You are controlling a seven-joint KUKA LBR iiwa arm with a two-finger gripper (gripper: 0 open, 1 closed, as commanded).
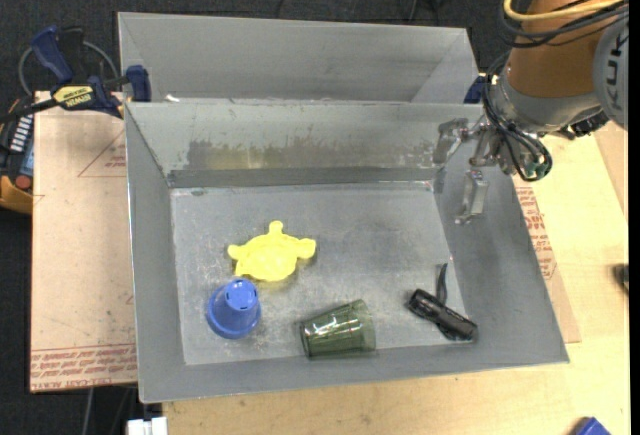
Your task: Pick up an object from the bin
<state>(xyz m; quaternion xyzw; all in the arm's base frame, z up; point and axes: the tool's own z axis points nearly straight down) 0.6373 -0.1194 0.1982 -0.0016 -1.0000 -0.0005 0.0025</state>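
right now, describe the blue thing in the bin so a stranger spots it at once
Go to the grey bin, lower-left corner of its floor. Beside the yellow toy and left of the green cup sits a blue cone, the only blue piece.

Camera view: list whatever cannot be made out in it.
Black thing, front right: too small and dark to tell its kind.
Green cup, lying on its side: whether anything is inside, unclear through its tinted wall.
Claw: whether it touches the bin's right wall, undecidable from above.
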